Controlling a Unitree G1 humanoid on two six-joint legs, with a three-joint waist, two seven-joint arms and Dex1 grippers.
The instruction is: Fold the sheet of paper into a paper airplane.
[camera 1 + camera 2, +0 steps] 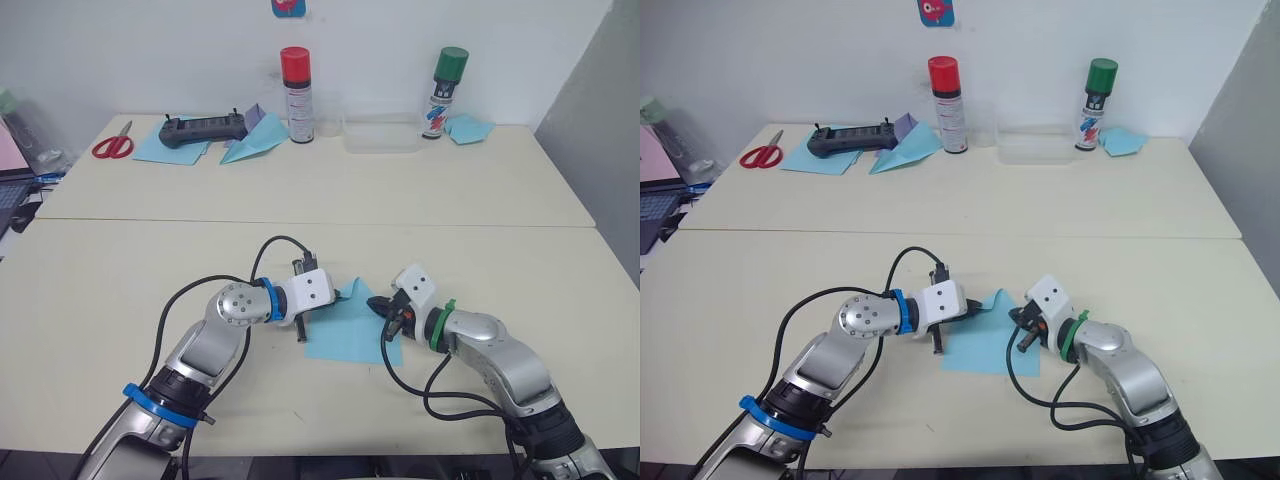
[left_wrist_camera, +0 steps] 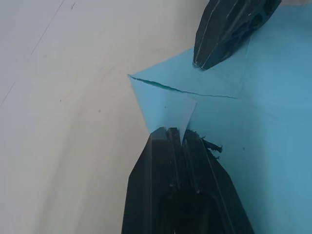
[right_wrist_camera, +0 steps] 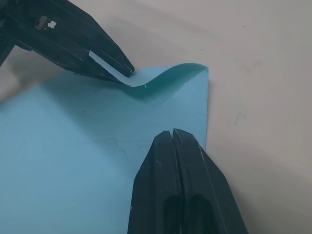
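Left hand (image 2: 178, 134) pinches sheet of paper (image 1: 350, 330) corner (lifted, curled)

Illumination bright, even and diffuse across the bench (image 1: 330, 210) in both eye views; shadows beneath the arms soft and faint. Mild glare on the metal arm joints. Wrist views: each arm's own claw blurred at close range, paper sharper beyond; a soft shadow lies under the lifted paper corner (image 3: 165, 78)
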